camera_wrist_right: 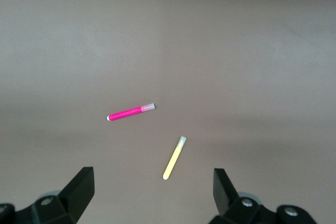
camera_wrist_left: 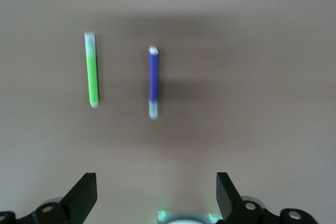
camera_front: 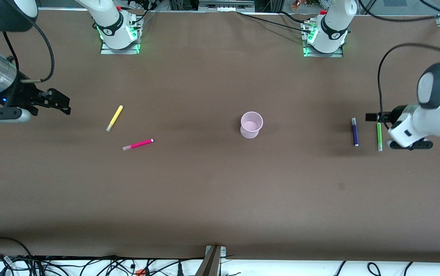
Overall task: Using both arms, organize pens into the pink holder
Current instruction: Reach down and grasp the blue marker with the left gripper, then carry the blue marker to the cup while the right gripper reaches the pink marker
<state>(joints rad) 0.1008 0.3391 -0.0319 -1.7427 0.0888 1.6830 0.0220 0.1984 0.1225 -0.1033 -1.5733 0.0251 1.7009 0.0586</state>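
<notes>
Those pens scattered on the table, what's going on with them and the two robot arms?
Nothing is picked up yet. The pink holder stands empty mid-table. The yellow pen and magenta pen lie toward the right arm's end, where the right claw hovers open. The purple pen and green pen lie side by side toward the left arm's end, with the left claw open over them.

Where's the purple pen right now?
The purple pen lies flat on the table toward the left arm's end, beside the green pen.
</notes>
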